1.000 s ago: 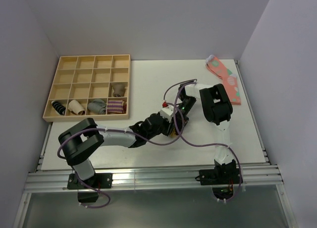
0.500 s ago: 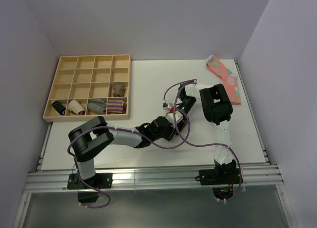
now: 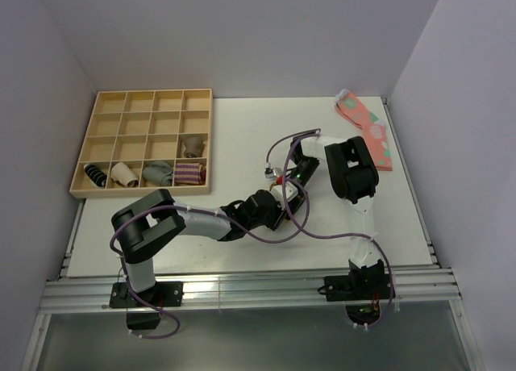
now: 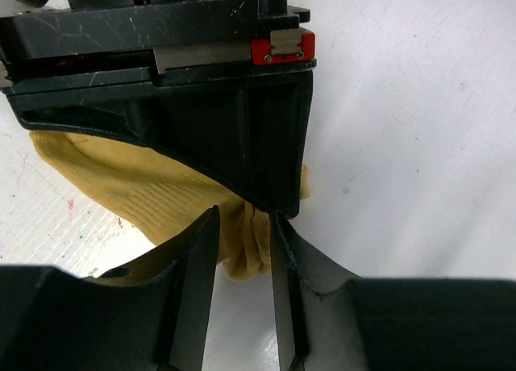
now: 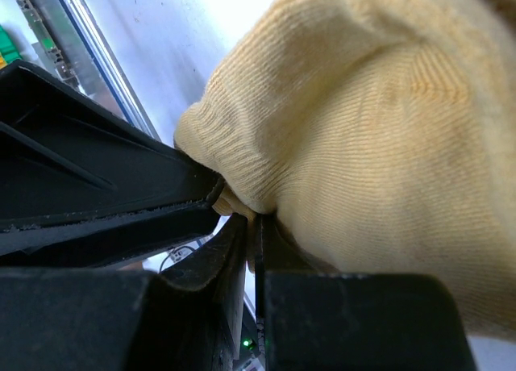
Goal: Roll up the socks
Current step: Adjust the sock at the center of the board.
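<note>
The mustard-yellow socks (image 4: 113, 181) lie on the white table mid-way between the two arms, almost wholly covered by both wrists in the top view. My left gripper (image 4: 246, 226) has its jaws part open around a bunched fold of the fabric at the socks' end. The right gripper's black housing (image 4: 201, 105) sits on top of the socks just beyond that fold. In the right wrist view the socks (image 5: 387, 137) fill the frame, and my right gripper (image 5: 252, 222) is shut on their ribbed edge. From above, the left gripper (image 3: 276, 211) and right gripper (image 3: 289, 195) nearly touch.
A wooden compartment tray (image 3: 89, 149) stands at the back left, with several rolled socks (image 3: 157, 174) in its front cells. Pink spotted socks (image 3: 367, 127) lie at the back right corner. A purple cable (image 3: 282, 141) loops over the right arm. Walls close three sides.
A second ago the left arm's elbow stood further left; it has swung right and its wrist has pushed closer under the right gripper. Since half a second ago nothing visibly moved.
</note>
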